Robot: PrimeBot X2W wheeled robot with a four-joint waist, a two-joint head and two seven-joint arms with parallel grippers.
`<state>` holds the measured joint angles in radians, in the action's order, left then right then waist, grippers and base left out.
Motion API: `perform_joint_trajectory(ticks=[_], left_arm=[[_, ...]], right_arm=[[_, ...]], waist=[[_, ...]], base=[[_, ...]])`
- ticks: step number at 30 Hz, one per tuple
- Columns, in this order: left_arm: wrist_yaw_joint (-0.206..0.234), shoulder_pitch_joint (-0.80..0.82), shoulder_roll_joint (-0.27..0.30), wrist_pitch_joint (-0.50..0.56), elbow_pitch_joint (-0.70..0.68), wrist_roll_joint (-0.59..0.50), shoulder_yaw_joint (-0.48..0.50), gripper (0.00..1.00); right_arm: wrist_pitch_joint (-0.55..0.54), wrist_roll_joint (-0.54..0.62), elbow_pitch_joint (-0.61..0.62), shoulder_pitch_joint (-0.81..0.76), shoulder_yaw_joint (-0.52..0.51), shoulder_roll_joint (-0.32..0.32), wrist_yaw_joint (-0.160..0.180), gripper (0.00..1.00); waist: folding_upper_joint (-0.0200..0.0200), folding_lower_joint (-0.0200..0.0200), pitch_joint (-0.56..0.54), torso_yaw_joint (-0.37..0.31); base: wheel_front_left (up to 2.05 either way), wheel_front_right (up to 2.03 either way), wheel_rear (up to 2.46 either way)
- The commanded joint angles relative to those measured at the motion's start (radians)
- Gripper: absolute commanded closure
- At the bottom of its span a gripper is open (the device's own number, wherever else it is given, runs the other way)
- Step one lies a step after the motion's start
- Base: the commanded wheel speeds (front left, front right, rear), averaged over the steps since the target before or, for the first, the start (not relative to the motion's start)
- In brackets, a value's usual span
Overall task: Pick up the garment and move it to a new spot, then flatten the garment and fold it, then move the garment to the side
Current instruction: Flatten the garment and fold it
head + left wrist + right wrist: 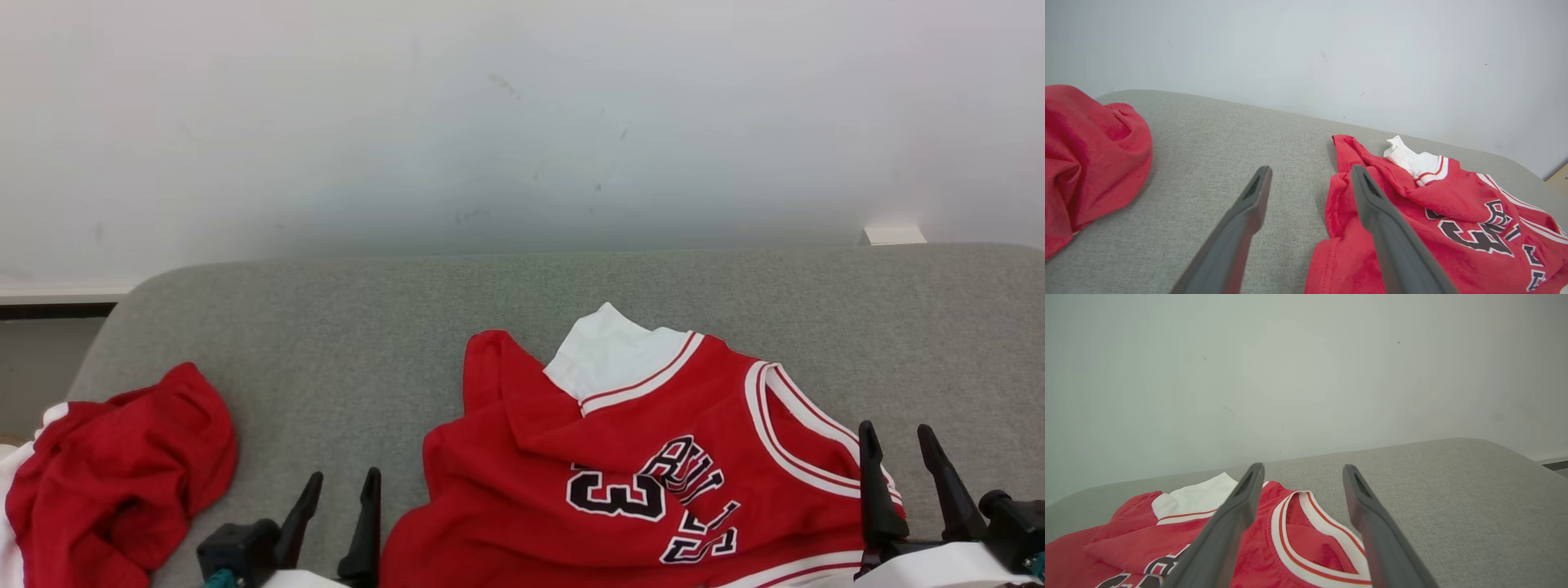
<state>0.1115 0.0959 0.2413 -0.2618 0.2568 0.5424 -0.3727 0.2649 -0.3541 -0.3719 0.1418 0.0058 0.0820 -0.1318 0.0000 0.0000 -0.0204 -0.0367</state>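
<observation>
Two red garments, jersey [653, 457] and heap [114, 465], on one cushion [343, 343]; left tool [345, 474], right tool [896, 427] gape empty.

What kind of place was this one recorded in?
Likely an indoor test room for cloth handling: grey fabric-covered surface against a plain white wall, holding a red basketball jersey and a crumpled red garment.

Plain indoor room, home or lab unclear, grey fabric-covered surface [343, 327], bare scuffed white wall [522, 122] just behind it
</observation>
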Motion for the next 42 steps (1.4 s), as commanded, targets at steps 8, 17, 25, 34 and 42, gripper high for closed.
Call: perform_joint_trajectory(ticks=[8,17,25,34,42], left_arm=[[-0.035,-0.028,-0.030,-0.002,-0.052,-0.089,0.053,0.00],[-0.088,0.004,-0.073,-0.002,-0.083,-0.170,0.080,0.00],[-0.149,0.060,-0.128,-0.003,-0.084,-0.207,0.106,0.00],[-0.187,0.094,-0.173,-0.003,-0.068,-0.230,0.151,0.00],[-0.207,0.084,-0.186,-0.003,-0.057,-0.254,0.183,0.00]], right_arm=[[-0.006,-0.020,-0.036,0.048,0.071,0.037,0.002,0.00],[-0.114,-0.078,-0.192,0.257,0.217,0.131,0.002,0.00],[-0.247,-0.175,-0.387,0.539,0.359,0.240,0.002,0.00],[-0.481,-0.287,-0.600,0.694,0.463,0.315,0.002,0.00],[-0.679,-0.345,-0.728,0.695,0.530,0.297,0.002,0.35]], waist=[[0.0000,0.0000,-0.006,0.031],[0.0000,0.0000,0.056,0.154],[0.0000,0.0000,0.197,0.289],[0.0000,0.0000,0.274,0.391],[0.0000,0.0000,0.267,0.397]], base=[[0.00,0.00,0.00],[0.00,0.00,0.00],[0.00,0.00,0.00],[0.00,0.00,0.00],[0.00,0.00,0.00]])
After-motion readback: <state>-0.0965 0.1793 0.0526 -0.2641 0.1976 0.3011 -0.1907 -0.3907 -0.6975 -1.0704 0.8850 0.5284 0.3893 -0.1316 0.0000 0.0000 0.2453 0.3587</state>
